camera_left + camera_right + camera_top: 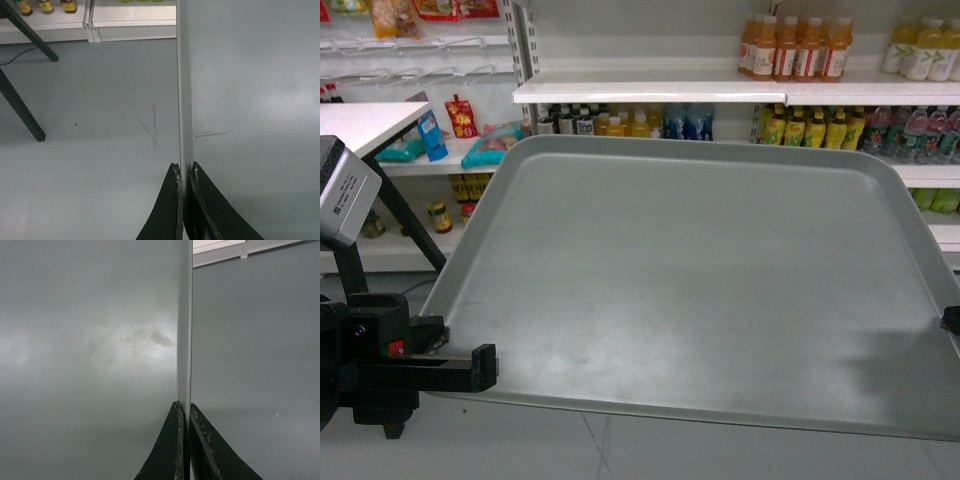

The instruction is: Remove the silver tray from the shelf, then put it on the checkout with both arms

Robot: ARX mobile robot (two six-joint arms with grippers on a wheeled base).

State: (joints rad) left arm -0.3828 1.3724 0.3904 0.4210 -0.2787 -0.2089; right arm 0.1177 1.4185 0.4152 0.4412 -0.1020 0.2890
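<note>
The silver tray (700,280) hangs level in the air in front of me, over the grey floor and clear of the shelf (650,91) behind it. My left gripper (480,366) is shut on the tray's left rim; the left wrist view shows its fingertips (184,170) pinching the thin edge of the tray (250,100). My right gripper (950,320) clamps the right rim, and in the right wrist view its fingertips (183,408) are shut on the edge of the tray (90,340). A corner of the white checkout (360,122) shows at the far left.
Bottles of juice and water (795,48) fill the shelf boards behind the tray. Dark slanted legs (22,107) stand under the counter on the left. A grey box (342,190) on my left arm sits at the left edge. Grey floor (90,125) lies below.
</note>
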